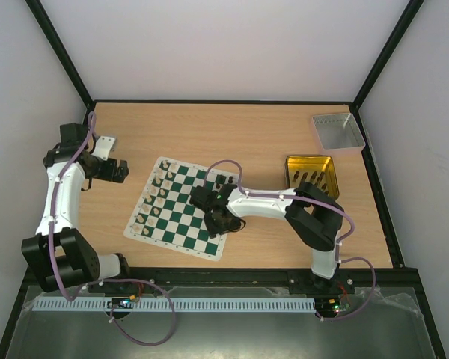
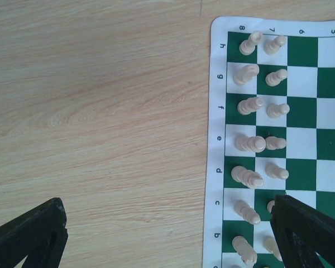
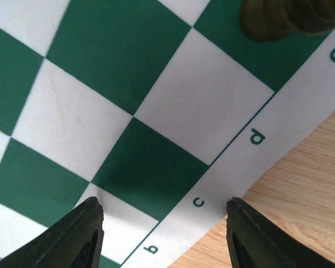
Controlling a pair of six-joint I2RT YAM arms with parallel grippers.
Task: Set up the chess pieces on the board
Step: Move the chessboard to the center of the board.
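Green and white squares make up the flat checkered mat board [image 1: 181,213], which lies near the middle of the pale wooden table [image 1: 209,127], turned slightly askew. Cream chess pieces [image 1: 156,196] stand in two rows along its left side. A few dark brown chess pieces [image 1: 223,180] stand at its far right corner, and more lie in the square gold metal tin [image 1: 308,158] to the right.

The left wrist view shows the cream pieces [image 2: 248,105] one to a square. It also shows the border letters h down to b and the numbers 8, 7, 6 and 5 on the board [image 2: 301,50].

The left gripper [image 2: 167,234] hangs with its fingers spread wide and nothing between them, mostly over bare wood [image 2: 100,111] beside the mat's edge.

The right wrist view reads b, c, d and e along the border, with one dark piece [image 3: 279,17] at the top. The right gripper [image 3: 164,234] is held apart and empty above the board's edge [image 3: 117,56].
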